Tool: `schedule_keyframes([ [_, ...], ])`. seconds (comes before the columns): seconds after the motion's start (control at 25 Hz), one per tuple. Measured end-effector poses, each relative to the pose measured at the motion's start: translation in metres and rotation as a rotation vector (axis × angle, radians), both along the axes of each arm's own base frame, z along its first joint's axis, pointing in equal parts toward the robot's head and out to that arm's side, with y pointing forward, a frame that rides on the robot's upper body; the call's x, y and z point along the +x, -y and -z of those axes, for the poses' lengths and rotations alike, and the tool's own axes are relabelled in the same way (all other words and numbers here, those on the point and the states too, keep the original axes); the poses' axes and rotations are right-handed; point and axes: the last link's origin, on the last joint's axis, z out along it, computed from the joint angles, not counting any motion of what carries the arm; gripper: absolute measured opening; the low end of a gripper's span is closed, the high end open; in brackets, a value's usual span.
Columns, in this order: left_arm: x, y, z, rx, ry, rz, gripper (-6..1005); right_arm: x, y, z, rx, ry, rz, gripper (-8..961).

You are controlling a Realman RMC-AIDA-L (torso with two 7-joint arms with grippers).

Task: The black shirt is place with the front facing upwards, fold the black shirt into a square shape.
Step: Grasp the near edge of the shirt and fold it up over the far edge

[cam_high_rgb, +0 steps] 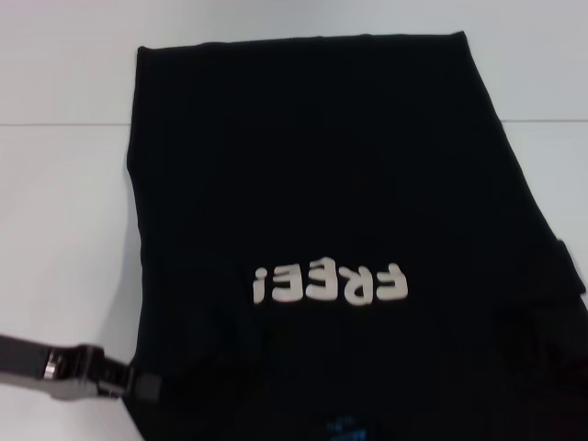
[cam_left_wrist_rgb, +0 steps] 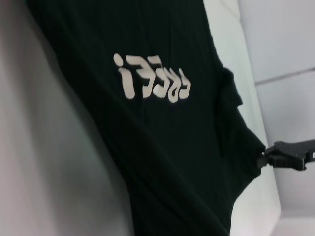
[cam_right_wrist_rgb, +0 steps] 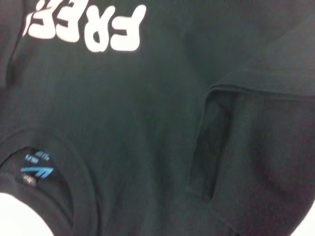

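The shirt lies front up on the white table, filling the middle of the head view from 12 to 6 o'clock, collar nearest the robot with the blue label showing, and the "FREE!" lettering reading upside down. It looks spread out at its full width, with a sleeve doubled over at about 4 o'clock; the fold there is bulky and uneven.

The left gripper sits at 7 o'clock, at the shirt's near left edge, and seems pinched shut on the cloth there. The right gripper I cannot place in the head view; the left wrist view shows a dark gripper at the opposite edge, touching the cloth, and it is closed.

The cloth is light, soft and limp: it will sag and drag, so hold it at corners or hem with both grippers and lift evenly. Bare table lies at 9 and 3 o'clock; the far hem at 12 is near the table's back seam, leaving room to fold lengthwise
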Motion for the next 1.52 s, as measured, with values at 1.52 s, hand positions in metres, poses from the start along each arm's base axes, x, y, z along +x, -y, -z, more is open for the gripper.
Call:
schedule_keyframes([
  [1.52,0.02,-0.097,-0.007,0.776,0.267,-0.094,72,0.001,-0.038,0.021,0.881,-0.63,0.028,19],
])
